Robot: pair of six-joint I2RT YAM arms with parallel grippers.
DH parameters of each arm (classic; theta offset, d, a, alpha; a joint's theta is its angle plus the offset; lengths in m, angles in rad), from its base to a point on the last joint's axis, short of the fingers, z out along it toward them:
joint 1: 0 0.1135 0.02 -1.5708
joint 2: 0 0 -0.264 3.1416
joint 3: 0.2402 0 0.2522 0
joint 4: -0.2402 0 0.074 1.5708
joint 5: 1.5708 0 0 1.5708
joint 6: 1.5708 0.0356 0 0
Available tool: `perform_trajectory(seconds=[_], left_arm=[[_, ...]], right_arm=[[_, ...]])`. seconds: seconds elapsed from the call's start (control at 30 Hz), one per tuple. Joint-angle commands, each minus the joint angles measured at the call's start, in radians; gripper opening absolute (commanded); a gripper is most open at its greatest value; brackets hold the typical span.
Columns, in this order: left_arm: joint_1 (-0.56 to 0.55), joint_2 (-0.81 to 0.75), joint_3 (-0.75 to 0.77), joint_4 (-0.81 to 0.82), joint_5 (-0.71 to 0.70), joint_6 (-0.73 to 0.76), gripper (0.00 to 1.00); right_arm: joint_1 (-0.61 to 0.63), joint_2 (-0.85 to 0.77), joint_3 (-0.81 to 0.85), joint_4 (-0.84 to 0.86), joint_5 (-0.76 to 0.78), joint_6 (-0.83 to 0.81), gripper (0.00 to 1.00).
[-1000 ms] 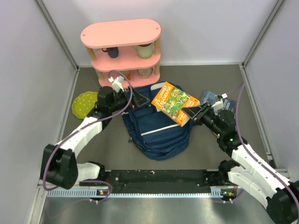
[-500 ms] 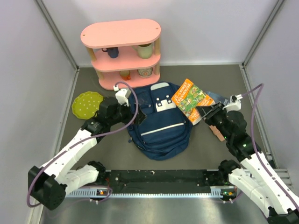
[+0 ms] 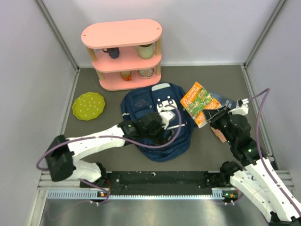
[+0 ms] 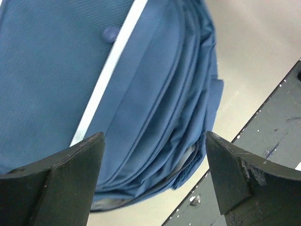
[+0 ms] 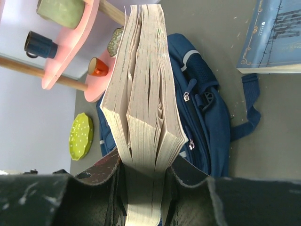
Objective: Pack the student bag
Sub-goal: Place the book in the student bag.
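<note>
Student bag (image 3: 170,145) flat with pink shelf (image 3: 121,52) just behind it, left gripper (image 4: 154,136) over bag's middle, jaws wide and empty, right gripper (image 5: 146,157) just right of bag, clamped on colourful book (image 5: 141,94).

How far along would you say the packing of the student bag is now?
Done: nothing visibly packed; the student bag lies flat. In hand: the right gripper clamps an orange-and-green paperback beside it, while the left gripper hovers open over the bag. Left: getting that paperback in, probably the blue book too.
</note>
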Motion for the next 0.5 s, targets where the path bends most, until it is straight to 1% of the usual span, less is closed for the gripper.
perform_trajectory(seconds=[0.0, 0.03, 0.1, 0.17, 0.27, 0.4, 0.47], left_arm=[[-0.088, 0.131, 0.152, -0.035, -0.071, 0.053, 0.89], [-0.109, 0.183, 0.196, -0.076, -0.075, 0.053, 0.85], [-0.119, 0.232, 0.235, -0.113, -0.094, 0.045, 0.79], [-0.125, 0.288, 0.270, -0.149, -0.110, 0.048, 0.69], [-0.129, 0.328, 0.295, -0.175, -0.169, 0.034, 0.68], [-0.129, 0.352, 0.310, -0.189, -0.308, 0.014, 0.69], [-0.129, 0.355, 0.315, -0.189, -0.344, 0.004, 0.69]], right_arm=[[0.001, -0.033, 0.013, 0.080, 0.029, -0.009, 0.00], [0.000, -0.039, 0.013, 0.077, 0.029, -0.012, 0.00], [0.000, -0.043, 0.014, 0.072, 0.027, -0.013, 0.00], [0.001, -0.046, 0.013, 0.068, 0.030, -0.015, 0.00], [0.000, -0.050, 0.010, 0.065, 0.032, -0.015, 0.00], [0.000, -0.043, 0.008, 0.066, 0.027, -0.015, 0.00], [0.000, -0.043, 0.008, 0.065, 0.025, -0.013, 0.00]])
